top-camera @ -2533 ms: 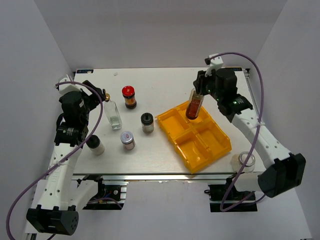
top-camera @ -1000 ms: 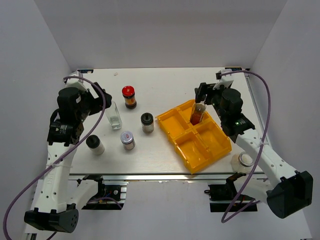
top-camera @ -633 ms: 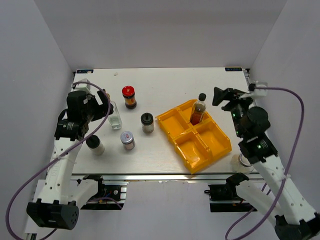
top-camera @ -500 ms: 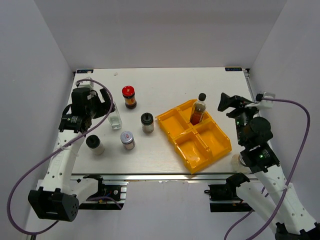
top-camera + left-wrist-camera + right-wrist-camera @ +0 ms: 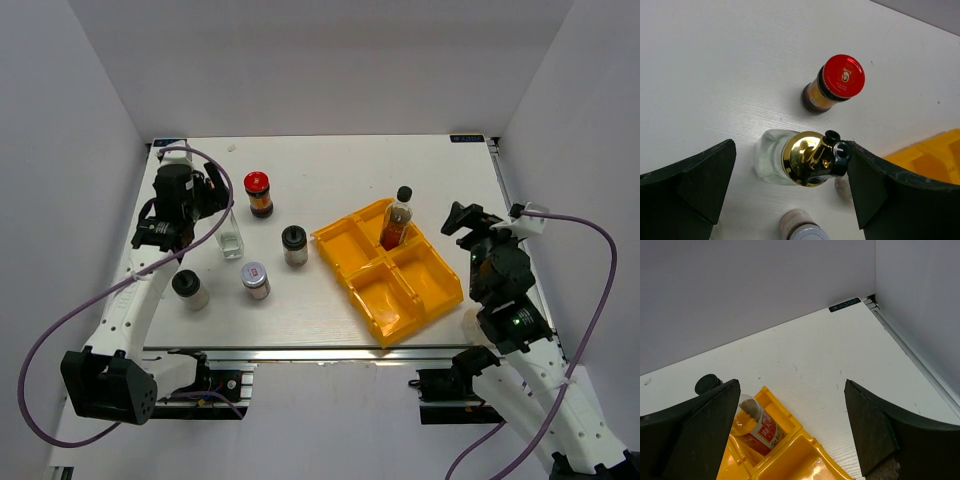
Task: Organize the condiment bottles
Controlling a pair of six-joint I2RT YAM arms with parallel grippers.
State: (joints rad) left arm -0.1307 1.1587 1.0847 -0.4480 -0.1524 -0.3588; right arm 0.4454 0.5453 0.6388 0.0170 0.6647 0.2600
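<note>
The clear glass bottle (image 5: 231, 241) stands at the left of the table. In the left wrist view its gold spout (image 5: 809, 159) sits between the fingers of my open left gripper (image 5: 790, 148), close to the right finger; I cannot tell if they touch. From above, my left gripper (image 5: 214, 198) hovers over that bottle. The brown black-capped sauce bottle (image 5: 397, 221) (image 5: 756, 424) leans in the yellow tray's far compartment. My right gripper (image 5: 461, 216) (image 5: 791, 385) is open and empty, off to the tray's right. The red-lidded jar (image 5: 258, 193) (image 5: 839, 79), a black-lidded shaker (image 5: 294, 244) and a silver-lidded shaker (image 5: 255, 280) stand mid-table.
The yellow tray (image 5: 432, 297) (image 5: 790, 452) lies at an angle right of centre. A black-capped white shaker (image 5: 190, 289) stands near the left front. A pale jar (image 5: 468, 322) shows partly behind my right arm at the front right edge. Grey walls close three sides.
My right gripper let go of the sauce bottle in the tray and drew back to the right and nearer. My left gripper moved in over the glass bottle.
</note>
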